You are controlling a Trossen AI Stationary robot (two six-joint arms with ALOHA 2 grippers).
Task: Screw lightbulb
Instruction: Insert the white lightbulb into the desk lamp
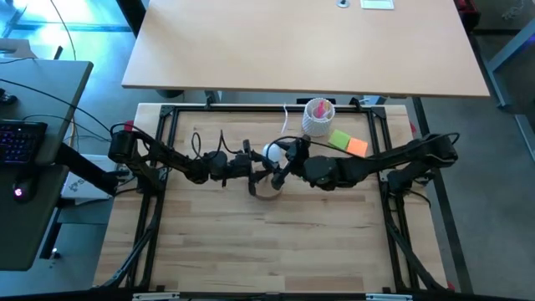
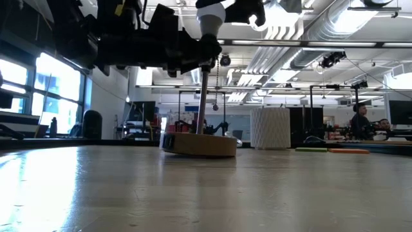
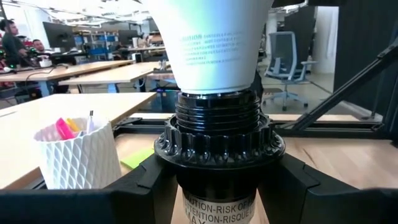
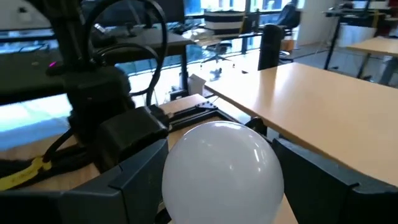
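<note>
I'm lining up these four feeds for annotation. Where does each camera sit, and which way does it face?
High view: overhead, straight down; both arms meet at the lightbulb.
Low view: table height, level; the wooden stand with arms above.
Left wrist view: on the left arm, facing the black socket, own fingers flanking it.
Right wrist view: on the right arm, own fingers flanking the bulb.
Shared: high and left wrist views both show the white cup.

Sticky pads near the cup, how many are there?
2. A green pad lies just right of the cup; an orange pad touches it on the far side. Others could be hidden under the arms.
</note>
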